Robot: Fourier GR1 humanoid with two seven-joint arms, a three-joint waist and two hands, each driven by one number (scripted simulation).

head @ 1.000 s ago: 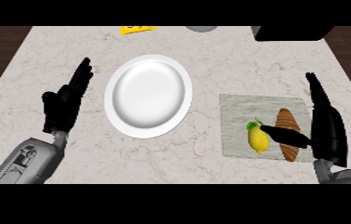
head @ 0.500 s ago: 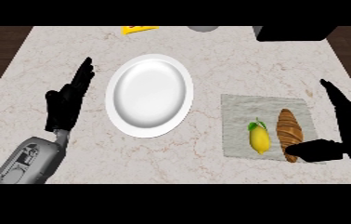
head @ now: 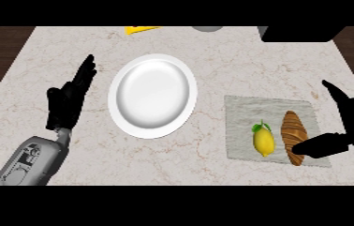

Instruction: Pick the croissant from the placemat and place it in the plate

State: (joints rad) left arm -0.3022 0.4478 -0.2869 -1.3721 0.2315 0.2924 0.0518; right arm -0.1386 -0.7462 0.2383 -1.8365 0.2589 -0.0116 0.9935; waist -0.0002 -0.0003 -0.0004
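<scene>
While the croissant (head: 293,134) lies on the placemat (head: 242,111), right of the lemon (head: 262,142), the right hand (head: 326,146) is spread wide at the placemat's right edge, thumb meeting the croissant's near end. Plate (head: 153,94) and straight-fingered left hand (head: 66,103): left of the placemat.

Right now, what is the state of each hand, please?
Left hand: open, holding nothing.
Right hand: open, thumb at the croissant, not yet gripping it.

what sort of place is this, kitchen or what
Most likely a kitchen counter laid for food: a pale marbled countertop, a white plate, and a placemat holding a croissant and a lemon.
</scene>
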